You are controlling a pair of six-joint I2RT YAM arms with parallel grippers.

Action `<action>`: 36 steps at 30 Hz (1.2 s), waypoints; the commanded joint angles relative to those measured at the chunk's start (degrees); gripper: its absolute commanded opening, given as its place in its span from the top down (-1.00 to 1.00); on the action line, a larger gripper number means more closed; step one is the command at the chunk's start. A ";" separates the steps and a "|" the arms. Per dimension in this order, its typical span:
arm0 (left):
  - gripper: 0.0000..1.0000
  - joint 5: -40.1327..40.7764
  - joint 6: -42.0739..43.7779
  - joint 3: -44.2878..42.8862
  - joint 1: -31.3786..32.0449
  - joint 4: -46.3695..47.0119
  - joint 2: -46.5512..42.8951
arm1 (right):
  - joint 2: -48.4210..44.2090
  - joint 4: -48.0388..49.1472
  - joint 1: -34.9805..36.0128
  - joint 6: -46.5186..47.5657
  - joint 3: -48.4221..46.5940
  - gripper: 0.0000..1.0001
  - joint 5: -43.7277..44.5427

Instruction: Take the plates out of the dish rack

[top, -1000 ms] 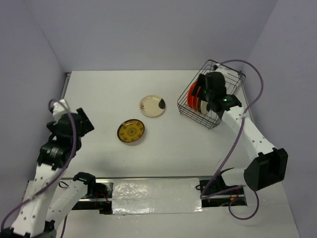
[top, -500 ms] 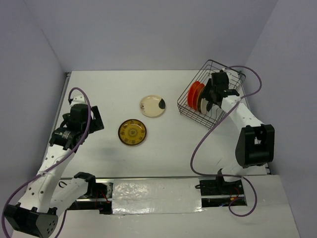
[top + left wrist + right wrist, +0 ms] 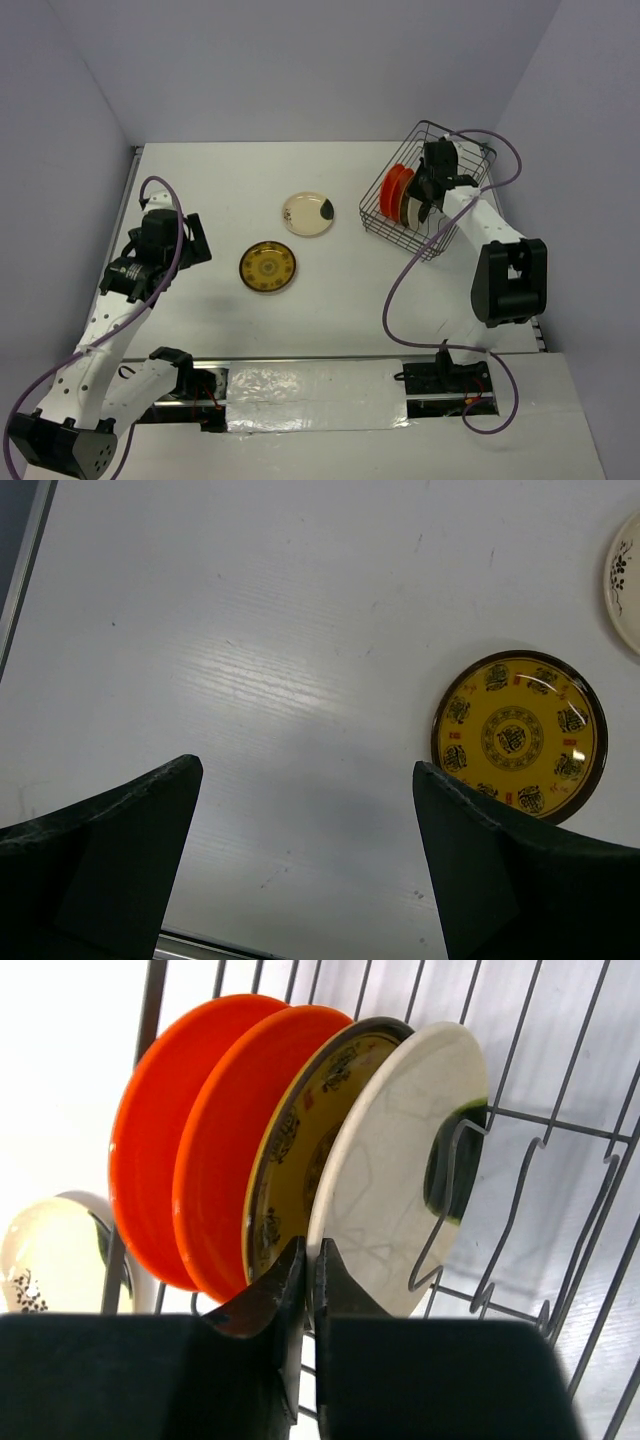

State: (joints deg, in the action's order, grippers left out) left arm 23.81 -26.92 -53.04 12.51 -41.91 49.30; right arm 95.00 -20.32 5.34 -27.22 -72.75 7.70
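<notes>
The dish rack (image 3: 385,235) stands at the back right with several plates on edge in it: two orange-red ones (image 3: 150,1140), a dark brown one with a yellow pattern (image 3: 290,1160) and a cream one with a dark spot (image 3: 390,1180). My right gripper (image 3: 312,1255) reaches into the rack (image 3: 530,1150) and is shut on the lower rim of that cream plate. Two plates lie flat on the table: a cream one (image 3: 308,213) and a brown-yellow one (image 3: 267,268). My left gripper (image 3: 305,765) hangs open over bare table, left of the brown-yellow plate (image 3: 518,738).
The rack sits close to the right wall and the table's back right corner. A metal strip (image 3: 300,385) runs along the near edge between the arm bases. The table's left edge (image 3: 25,590) lies near my left gripper.
My right gripper has closed its fingers onto the cream plate's rim inside the rack. The left arm has moved a little down and to the right.
</notes>
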 commanded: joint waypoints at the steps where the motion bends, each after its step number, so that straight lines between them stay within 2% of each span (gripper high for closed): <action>1: -0.98 -0.79 1.25 -0.23 -0.21 2.18 -0.78 | -6.49 1.16 -0.33 0.06 -2.21 1.00 1.17; 8: -0.99 -0.61 1.08 -0.23 -0.21 2.10 -1.57 | -17.55 -2.01 2.82 3.92 -6.96 1.00 -1.28; 11: -0.99 -0.17 0.90 -0.23 -0.21 2.01 -2.01 | -19.15 -3.76 8.88 10.06 -11.08 1.00 -5.50; 13: -0.99 0.35 0.73 -0.23 -0.30 1.92 -2.10 | -17.41 -8.21 16.86 17.35 -16.17 1.00 -7.43; 14: -0.99 0.53 0.55 -0.31 -0.30 1.75 -2.10 | -13.65 -10.60 19.85 22.51 -18.46 1.00 -7.44; 15: -0.99 1.05 0.38 -0.40 -0.30 1.48 -2.01 | -11.00 -15.75 26.06 25.00 -23.00 1.00 -3.18; 16: -0.99 1.41 0.29 -0.40 -0.30 1.22 -2.10 | -8.45 -17.98 28.82 26.59 -24.88 1.00 0.52; 17: -0.99 1.67 0.11 -0.49 -0.30 1.04 -2.28 | -3.47 -19.22 31.19 29.91 -26.46 1.00 4.12; 19: -0.99 3.33 -0.42 -0.66 -0.38 0.43 -2.80 | 1.13 -21.17 35.85 30.91 -29.72 1.00 10.19; 22: -0.99 5.62 -1.47 -0.67 -0.47 -0.10 -5.60 | 10.17 -20.73 39.46 33.45 -33.59 1.00 12.68; 26: -0.99 6.42 -1.82 -0.40 -0.56 0.34 -7.81 | 21.08 -25.55 42.38 34.60 -46.47 1.00 17.95; 29: -0.99 5.98 -1.56 -0.40 -0.65 0.34 -7.20 | 30.73 -29.50 42.73 34.87 -53.78 1.00 18.66; 31: -0.99 5.54 -1.38 -0.49 -0.65 0.17 -6.68 | 33.38 -30.31 42.64 34.78 -56.00 1.00 18.75; 34: -0.99 5.02 -1.12 -0.67 -0.65 0.16 -6.06 | 35.77 -29.52 42.73 34.26 -55.92 0.89 17.79; 36: -0.99 4.67 -1.03 -0.58 -0.74 0.34 -6.06 | 36.22 -28.65 42.73 33.91 -54.87 0.66 16.73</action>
State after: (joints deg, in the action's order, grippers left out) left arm 28.60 -27.57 -53.04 12.16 -42.57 43.33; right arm 131.83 -49.10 47.88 6.22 -124.95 22.94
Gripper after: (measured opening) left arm 0.994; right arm 0.148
